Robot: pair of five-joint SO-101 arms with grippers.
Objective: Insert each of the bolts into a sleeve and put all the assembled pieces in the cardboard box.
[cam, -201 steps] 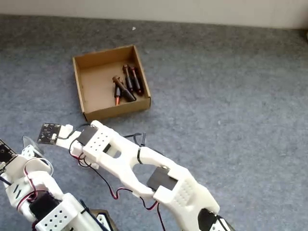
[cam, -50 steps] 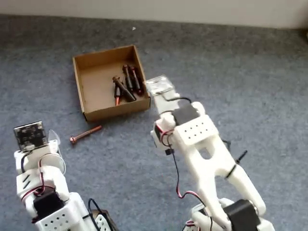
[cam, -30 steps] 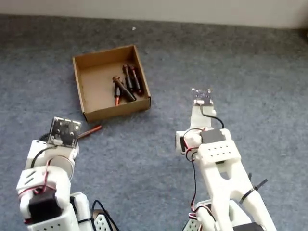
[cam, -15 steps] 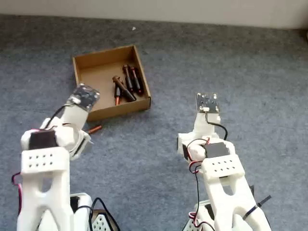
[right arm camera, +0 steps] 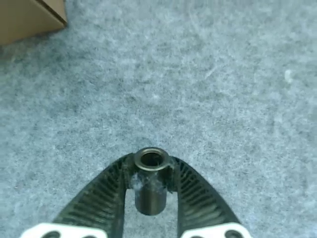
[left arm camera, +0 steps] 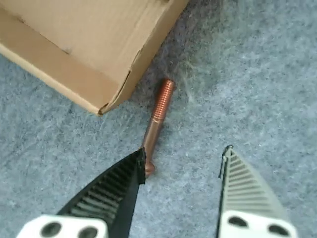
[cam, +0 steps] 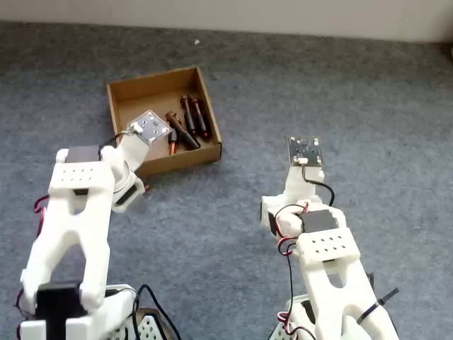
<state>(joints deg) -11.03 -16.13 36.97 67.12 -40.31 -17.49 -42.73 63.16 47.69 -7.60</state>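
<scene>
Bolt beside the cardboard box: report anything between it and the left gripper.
Nothing visible. The bolt lies on carpet just off a corner of the cardboard box; the open left gripper hangs over it, one of its fingers beside its head.

Soft, even light falls from above on the grey carpeted surface [cam: 368,106]. It is bright enough that the white left arm [cam: 78,212] looks pale without glare and lays only a faint, soft-edged shadow beneath it, while the cardboard box [cam: 173,161] holds mild shade along the inside of its walls. In the left wrist view the box's outer wall darkens a narrow strip of carpet at its foot and the bolt [left arm camera: 157,119] has a dull sheen along its thread, and in the right wrist view the sleeve [right arm camera: 150,184] catches a pale ring of light on its rim around a dark bore.
</scene>
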